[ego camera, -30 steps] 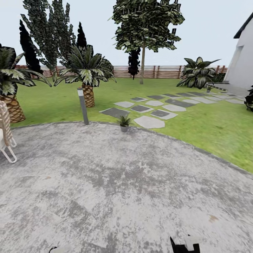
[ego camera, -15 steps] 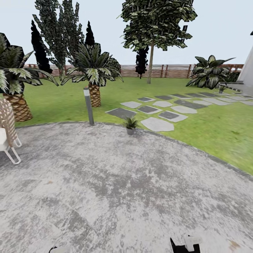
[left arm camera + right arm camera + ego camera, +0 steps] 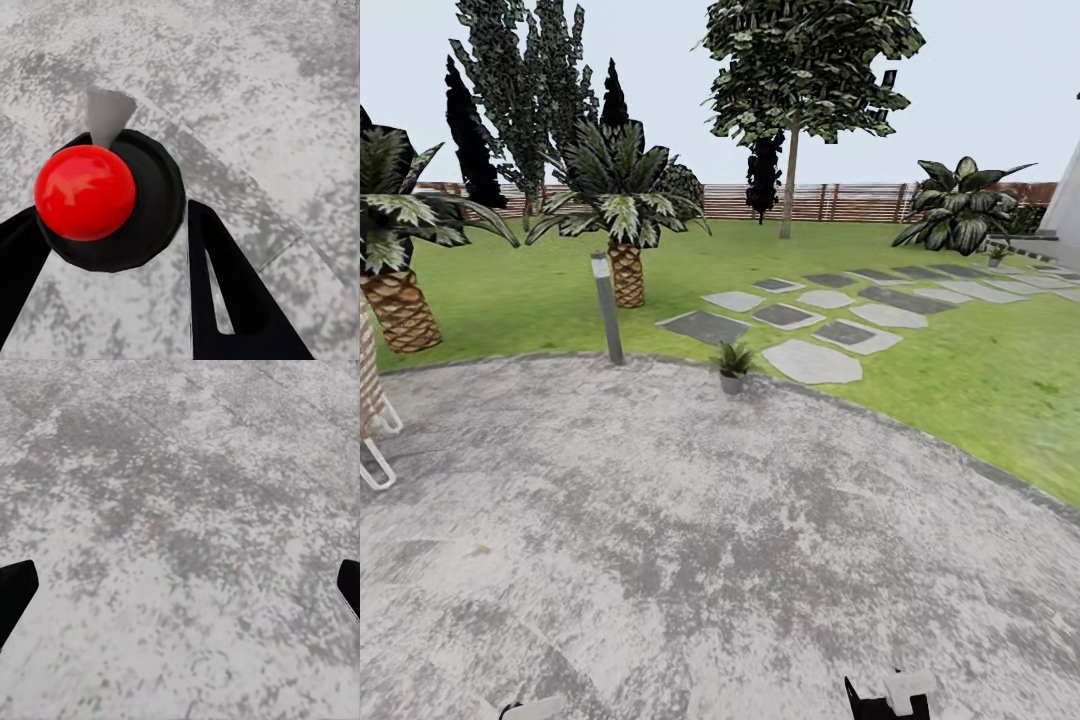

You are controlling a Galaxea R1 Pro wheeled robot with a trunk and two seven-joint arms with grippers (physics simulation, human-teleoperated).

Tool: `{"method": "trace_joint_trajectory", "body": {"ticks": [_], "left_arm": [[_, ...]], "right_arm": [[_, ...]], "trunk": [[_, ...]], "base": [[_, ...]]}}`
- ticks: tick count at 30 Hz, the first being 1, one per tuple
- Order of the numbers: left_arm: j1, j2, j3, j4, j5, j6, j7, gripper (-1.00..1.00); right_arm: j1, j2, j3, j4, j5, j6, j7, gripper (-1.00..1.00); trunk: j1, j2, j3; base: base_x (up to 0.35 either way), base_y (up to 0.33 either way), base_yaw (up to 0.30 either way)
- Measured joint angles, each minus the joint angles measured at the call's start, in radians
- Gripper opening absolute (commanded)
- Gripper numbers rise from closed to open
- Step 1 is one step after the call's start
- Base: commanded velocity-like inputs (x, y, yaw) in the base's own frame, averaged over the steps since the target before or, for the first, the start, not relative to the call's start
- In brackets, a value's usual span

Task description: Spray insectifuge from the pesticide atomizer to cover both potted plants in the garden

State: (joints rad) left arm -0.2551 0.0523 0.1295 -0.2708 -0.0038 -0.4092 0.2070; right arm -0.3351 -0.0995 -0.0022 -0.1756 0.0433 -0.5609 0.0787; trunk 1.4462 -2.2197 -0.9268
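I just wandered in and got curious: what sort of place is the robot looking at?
It looks like a simulated back garden: a green lawn crossed by grey stepping stones, a round paved patio in front, a palm tree, and a brown slatted fence behind.

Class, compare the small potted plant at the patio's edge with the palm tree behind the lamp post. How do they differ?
The potted plant is low, without a trunk, in a grey pot; the palm tree is tall, with a scaly brown trunk, rooted in lawn. The plant stands on paving. Both have pointed green leaves.
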Motion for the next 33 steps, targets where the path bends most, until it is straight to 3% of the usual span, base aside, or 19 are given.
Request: {"method": "trace_joint_trajectory", "body": {"ticks": [18, 33], "left_arm": [[0.0, 0.0, 0.0, 0.0, 0.001, 0.0, 0.0, -1.0], [0.0, 0.0, 0.0, 0.0, 0.0, 0.0, 0.0, -1.0]], "right_arm": [[0.0, 0.0, 0.0, 0.002, 0.0, -0.001, -0.002, 1.0], [0.0, 0.0, 0.0, 0.002, 0.0, -0.001, -0.001, 1.0]], "trunk": [[0.0, 0.0, 0.0], [0.0, 0.0, 0.0]], "base": [[0.339, 0.004, 0.0], [0.339, 0.09, 0.0]]}}
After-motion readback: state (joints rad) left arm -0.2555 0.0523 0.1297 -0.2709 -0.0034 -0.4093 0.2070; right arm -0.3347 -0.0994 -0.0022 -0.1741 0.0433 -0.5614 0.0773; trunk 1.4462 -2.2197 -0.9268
